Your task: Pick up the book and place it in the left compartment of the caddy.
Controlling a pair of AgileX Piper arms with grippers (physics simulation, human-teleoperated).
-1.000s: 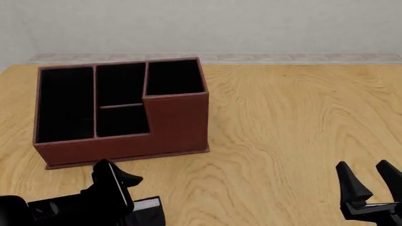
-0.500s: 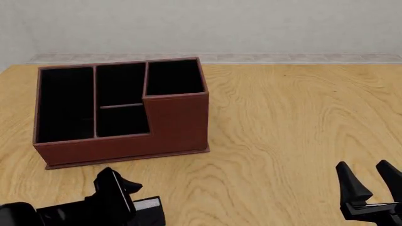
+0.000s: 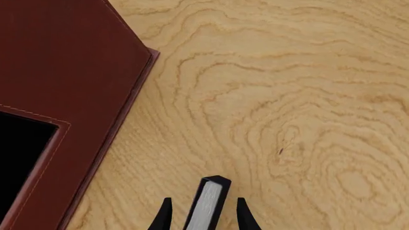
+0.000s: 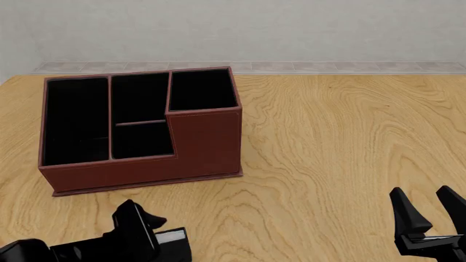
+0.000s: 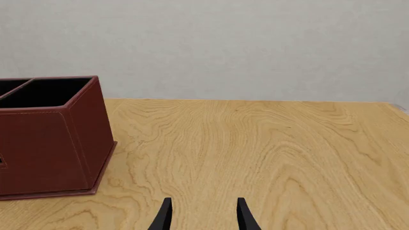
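The caddy (image 4: 207, 143) stands reddish-brown at the table's left. Its left compartment (image 4: 76, 120) is long, black-lined and holds nothing. The book (image 4: 172, 241), black with a white page edge, lies near the table's front edge, in front of the caddy. My left gripper (image 4: 144, 215) is low over it and open. In the left wrist view the book (image 3: 208, 203) stands on edge between the two fingers with small gaps on both sides, next to the caddy's wall (image 3: 70, 72). At the front right my right gripper (image 4: 422, 199) is open and holds nothing.
Bare wooden tabletop (image 4: 342, 136) stretches right of the caddy to the far wall. In the right wrist view the caddy's tall corner (image 5: 51, 139) is off to one side of the open right gripper (image 5: 203, 211).
My left gripper has sunk lower toward the table, coming down around the book. The right arm, the caddy and the book have stayed put.
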